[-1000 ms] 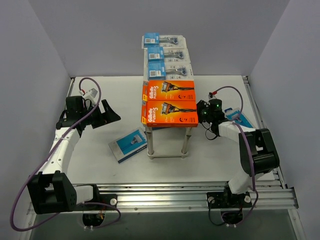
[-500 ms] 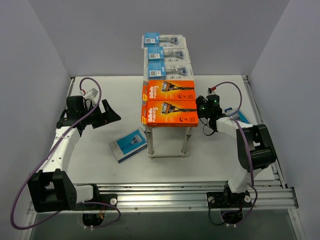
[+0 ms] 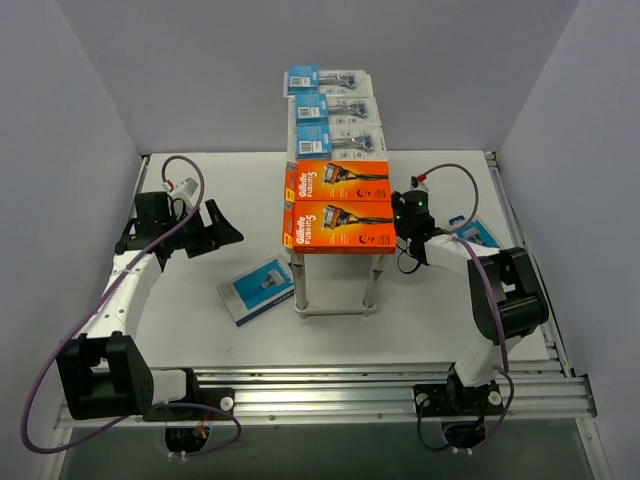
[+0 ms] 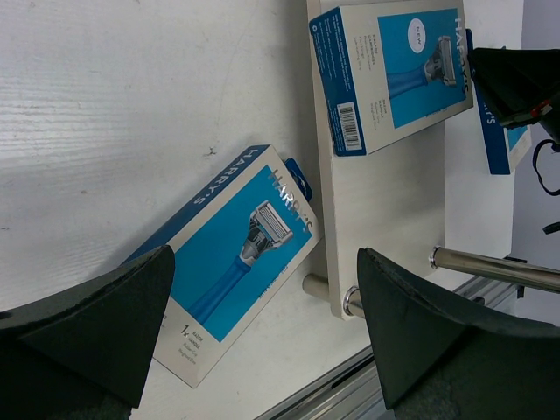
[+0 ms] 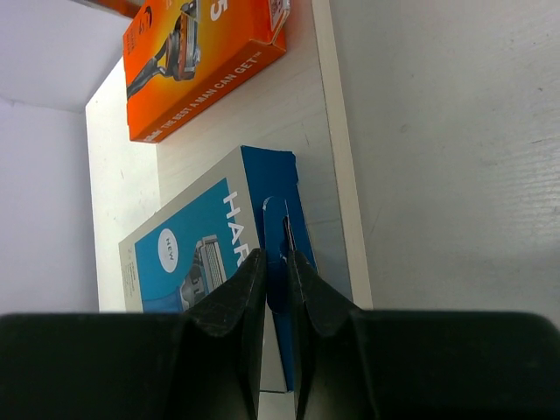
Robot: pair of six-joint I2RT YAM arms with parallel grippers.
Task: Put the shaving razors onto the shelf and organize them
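Right gripper [image 5: 274, 262]: I read the jaws as nearly closed, a thin slit apart, pinching the hang tab of the blue razor box [image 5: 201, 254]. That box lies flat on the lower tier of the shelf [image 4: 385, 201]. In the overhead view this gripper sits at the shelf's 3 o'clock.

Left gripper [image 3: 210, 235]: jaws wide, holding and touching nothing, well apart at the shelf's 9 o'clock.

A second blue box [image 3: 257, 290] lies on the table [image 3: 330, 340] at the shelf's 8 o'clock. The top tier carries two orange boxes [image 3: 338, 205] and three blister packs [image 3: 335, 110].
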